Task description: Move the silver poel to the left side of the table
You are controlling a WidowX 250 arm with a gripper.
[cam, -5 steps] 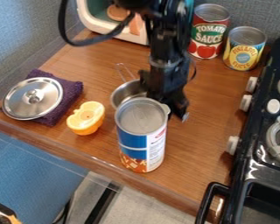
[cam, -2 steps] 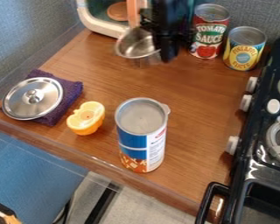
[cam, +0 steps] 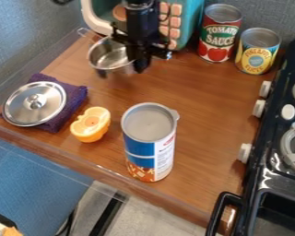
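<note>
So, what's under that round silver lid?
A purple cloth shows beneath the silver lid, sticking out past its edge. The lid covers the rest, so I can't tell whether anything else is under there.

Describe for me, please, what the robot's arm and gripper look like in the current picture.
The arm is black, with a blocky, jointed build of stacked segments. The gripper at its lower end is black as well, with small, angular parts and a little shiny, silvery piece at one side. I cannot make out any markings on either.
</note>
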